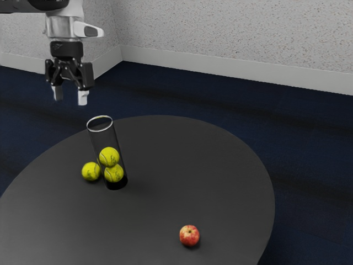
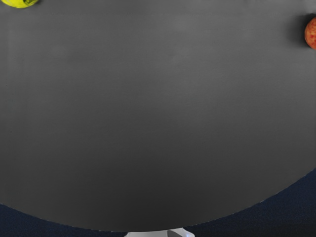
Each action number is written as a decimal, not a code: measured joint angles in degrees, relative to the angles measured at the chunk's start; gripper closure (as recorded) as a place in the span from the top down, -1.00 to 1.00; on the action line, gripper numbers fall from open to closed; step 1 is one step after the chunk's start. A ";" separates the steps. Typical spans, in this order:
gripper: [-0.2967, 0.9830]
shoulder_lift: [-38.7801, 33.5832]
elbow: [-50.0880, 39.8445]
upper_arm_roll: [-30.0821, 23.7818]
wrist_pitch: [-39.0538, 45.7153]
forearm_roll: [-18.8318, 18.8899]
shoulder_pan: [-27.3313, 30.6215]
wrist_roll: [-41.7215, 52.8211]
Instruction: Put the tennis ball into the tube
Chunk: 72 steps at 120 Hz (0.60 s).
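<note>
- Gripper (image 1: 70, 95) spread, raised.
- Tennis ball (image 1: 91, 171) on the table (image 1: 182, 165), just beside the tube (image 1: 97, 141), toward the edge at the exterior view's left.
- Tube holds two other balls (image 1: 109, 157).
</note>
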 joint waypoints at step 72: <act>0.53 10.13 -9.80 3.66 24.95 -8.79 18.98 -6.91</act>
